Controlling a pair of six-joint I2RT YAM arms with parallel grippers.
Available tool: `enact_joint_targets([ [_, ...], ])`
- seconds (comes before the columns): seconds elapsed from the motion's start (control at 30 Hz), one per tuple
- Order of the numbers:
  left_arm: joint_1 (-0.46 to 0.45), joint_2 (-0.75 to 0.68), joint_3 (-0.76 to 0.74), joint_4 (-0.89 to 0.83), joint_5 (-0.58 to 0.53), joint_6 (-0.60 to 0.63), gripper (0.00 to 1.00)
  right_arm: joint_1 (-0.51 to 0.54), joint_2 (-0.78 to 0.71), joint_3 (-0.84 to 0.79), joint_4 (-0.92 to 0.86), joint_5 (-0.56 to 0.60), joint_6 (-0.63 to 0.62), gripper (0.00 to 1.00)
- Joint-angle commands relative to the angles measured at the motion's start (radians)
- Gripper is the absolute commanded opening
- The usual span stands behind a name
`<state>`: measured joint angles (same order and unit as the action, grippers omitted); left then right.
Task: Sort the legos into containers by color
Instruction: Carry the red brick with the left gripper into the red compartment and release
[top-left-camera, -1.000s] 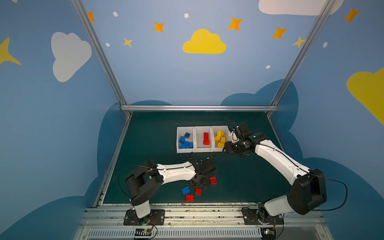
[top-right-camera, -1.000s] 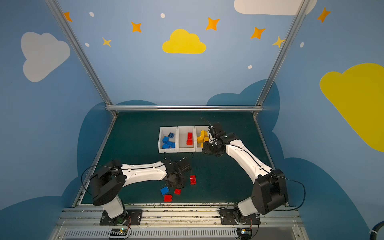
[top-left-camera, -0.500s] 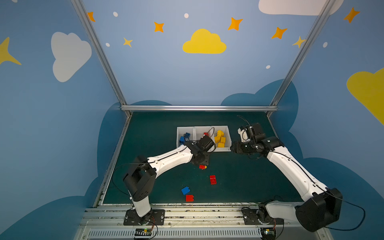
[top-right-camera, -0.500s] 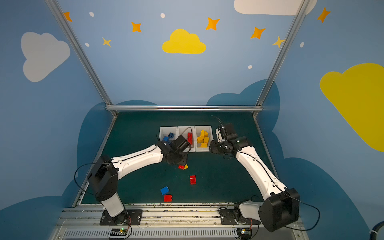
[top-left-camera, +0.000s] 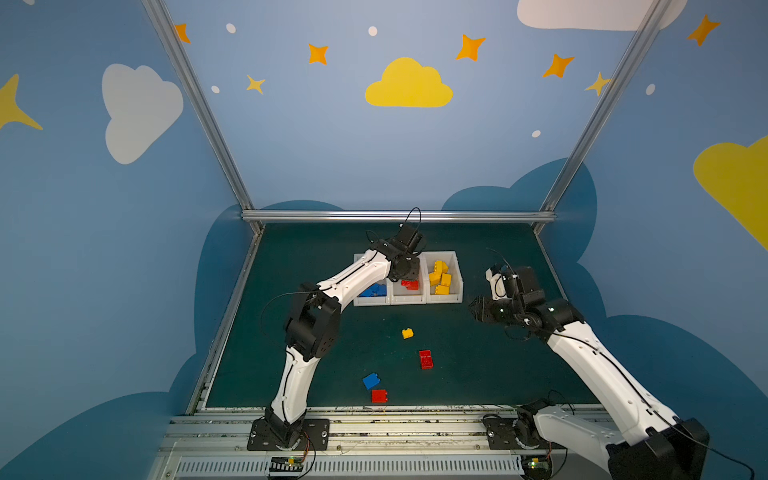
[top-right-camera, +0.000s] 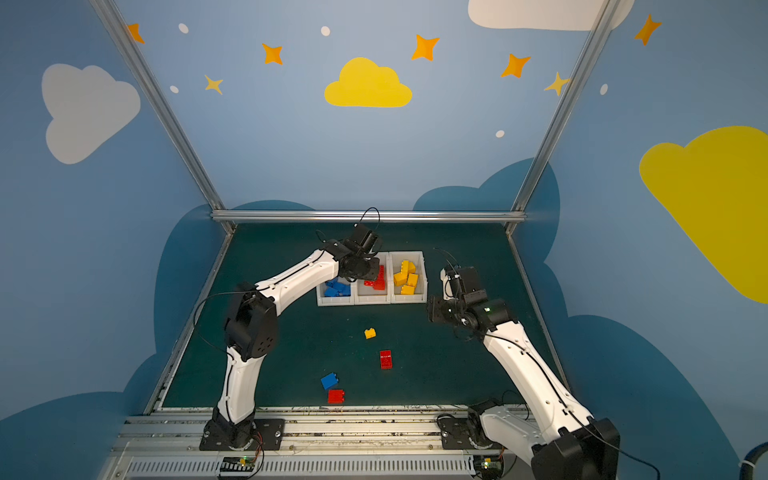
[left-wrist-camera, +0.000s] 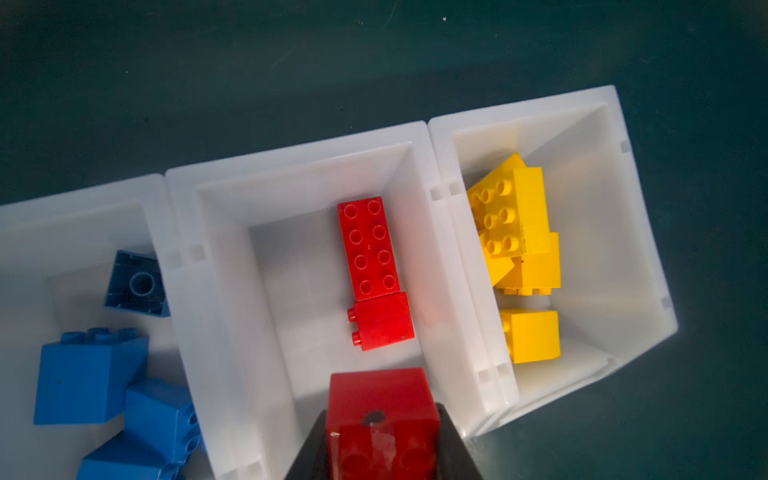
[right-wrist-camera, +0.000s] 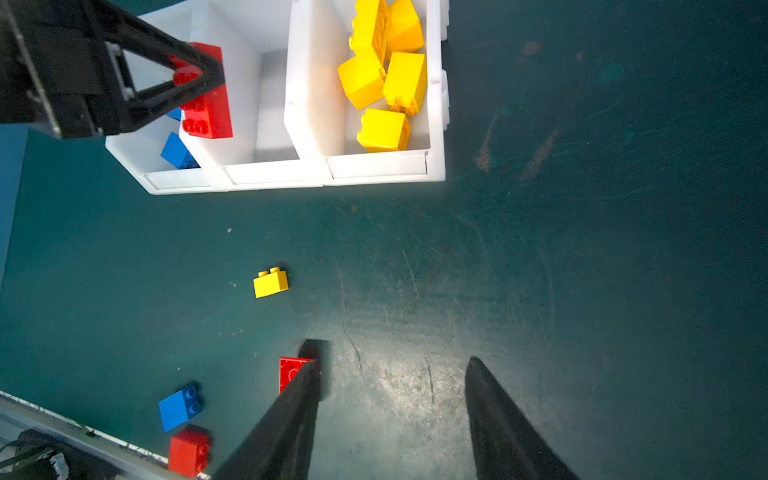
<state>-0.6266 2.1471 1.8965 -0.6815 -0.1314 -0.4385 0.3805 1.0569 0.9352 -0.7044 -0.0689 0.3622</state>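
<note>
The left tool (left-wrist-camera: 380, 440) is clamped on a red brick (left-wrist-camera: 382, 407) and hangs over the middle bin (left-wrist-camera: 291, 160), one of three white bins standing side by side toward the back edge of the desk (top-left-camera: 478, 374). In the left wrist view the brick is raised over one end of that bin. Two more red pieces (left-wrist-camera: 370, 249) lie inside the middle bin, a long one flat with its studs up and a short one touching its end. The blue bin (top-left-camera: 371, 300), next to it toward the desk's left edge, holds several blue bricks (left-wrist-camera: 89, 374). The yellow bin (top-left-camera: 458, 274) on the other side holds a pile of yellow bricks (left-wrist-camera: 519, 224). The right tool (right-wrist-camera: 395, 361) hovers over bare desk to the right of the bins, its jaws partway apart with nothing between them. Four pieces lie loose on the desk in front of the bins: a small yellow brick (top-left-camera: 407, 333) nearest the bins, a long red brick (top-left-camera: 425, 359) a little nearer the front edge, then a blue brick (top-left-camera: 370, 380) and a short red brick (top-left-camera: 379, 396) just beside each other close to the front edge — none of the four gripped by either tool
</note>
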Motion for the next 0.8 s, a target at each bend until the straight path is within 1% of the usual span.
enact_joint_targets([
  [0.0, 0.012, 0.019, 0.032, -0.037, -0.011, 0.023, 0.33, -0.003, -0.035, -0.010, 0.047, 0.019, 0.010, 0.58],
  [0.17, 0.021, 0.022, 0.025, -0.015, -0.014, 0.011, 0.42, -0.003, -0.024, -0.001, 0.020, 0.015, 0.007, 0.62],
  [0.33, 0.028, -0.004, 0.005, -0.006, -0.022, 0.008, 0.48, -0.003, -0.021, -0.003, 0.025, 0.005, 0.016, 0.62],
  [0.63, 0.036, -0.073, -0.076, 0.044, -0.010, -0.016, 0.49, -0.001, 0.003, 0.001, 0.022, -0.021, 0.015, 0.62],
  [0.77, 0.039, -0.104, -0.113, 0.061, 0.002, -0.025, 0.49, 0.001, 0.027, -0.003, 0.013, -0.052, 0.019, 0.62],
])
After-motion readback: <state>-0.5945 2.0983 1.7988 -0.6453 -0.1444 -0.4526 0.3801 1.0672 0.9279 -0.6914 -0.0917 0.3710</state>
